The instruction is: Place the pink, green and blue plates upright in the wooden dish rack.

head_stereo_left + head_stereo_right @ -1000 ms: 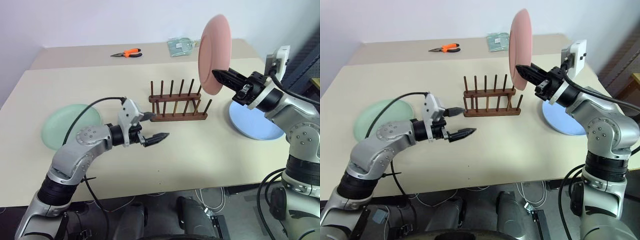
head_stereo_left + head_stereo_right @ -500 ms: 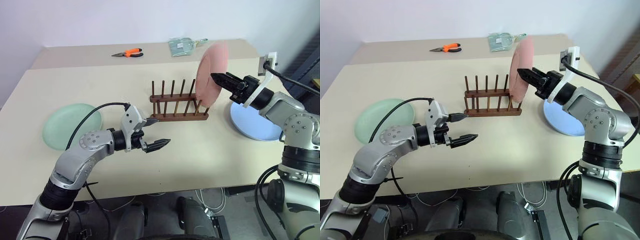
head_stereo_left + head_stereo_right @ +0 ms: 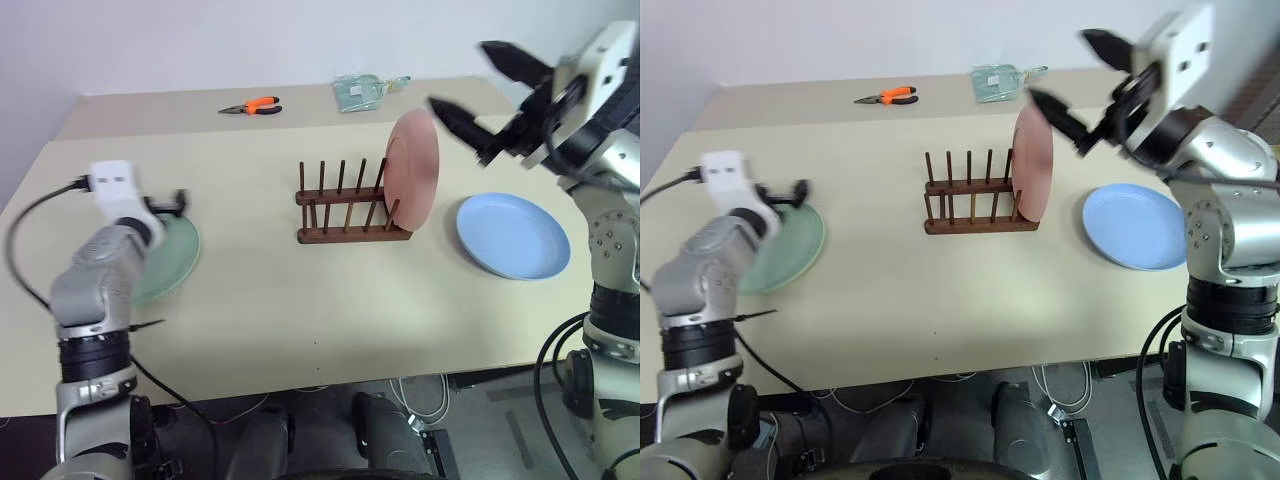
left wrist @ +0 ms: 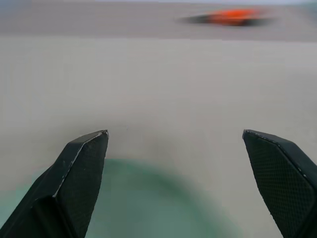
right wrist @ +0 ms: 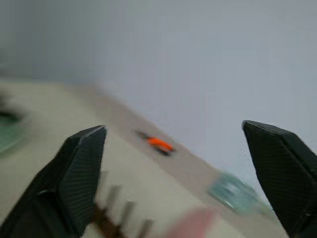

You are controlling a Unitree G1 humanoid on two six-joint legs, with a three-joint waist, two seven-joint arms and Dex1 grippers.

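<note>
Since a second ago we have let go of the pink plate [image 3: 412,168]: it now stands upright on its own at the right end of the wooden dish rack [image 3: 347,208], and our right gripper [image 3: 478,92] has lifted up and away to the right of the rack, its fingers spread wide and empty. Our left gripper [image 4: 176,148] has swung out from in front of the rack to the green plate [image 3: 168,258], far to the rack's left; its fingers are spread too, hovering over the plate's rim without holding it.

We judge the pink plate was given the end slot so the remaining pegs to its left stay free for the other two. The blue plate [image 3: 513,234] lies flat just right of the rack, within the right arm's reach; the green one lies flat on the left arm's side.

Everything rests on a pale beige table [image 3: 300,310] set against a plain light wall. Behind the rack lie orange-handled pliers [image 3: 251,105] and a small clear packet [image 3: 364,91].
</note>
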